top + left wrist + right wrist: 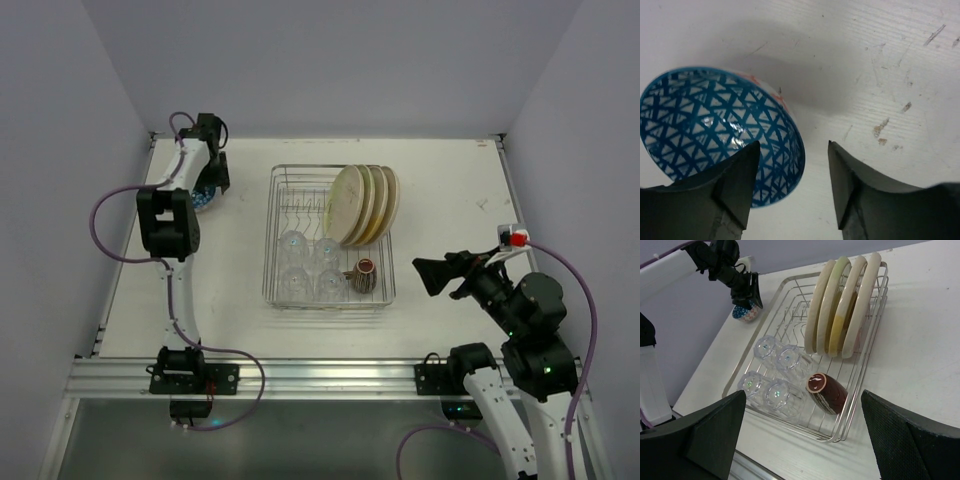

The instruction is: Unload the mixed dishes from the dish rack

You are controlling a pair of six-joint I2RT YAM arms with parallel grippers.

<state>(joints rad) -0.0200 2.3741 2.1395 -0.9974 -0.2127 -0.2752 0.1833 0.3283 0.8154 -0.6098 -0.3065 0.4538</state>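
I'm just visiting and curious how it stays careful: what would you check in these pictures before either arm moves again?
1. The bowl is out of the rack, on the table: ok.
2. The left gripper has jaws apart, bowl not pinched: ok.
3. A finger touching the bowl's rim: cannot tell.
4. The right gripper is open and empty: ok.
5. The rack is emptied: not ok; plates, glasses and mug are inside.
6. The mug is upright: not ok; it stands upside down.

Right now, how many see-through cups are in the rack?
4, grouped two by two in the dish rack beside the mug: back-left glass, back-right glass, front-left glass, front-right glass. None looks hidden.
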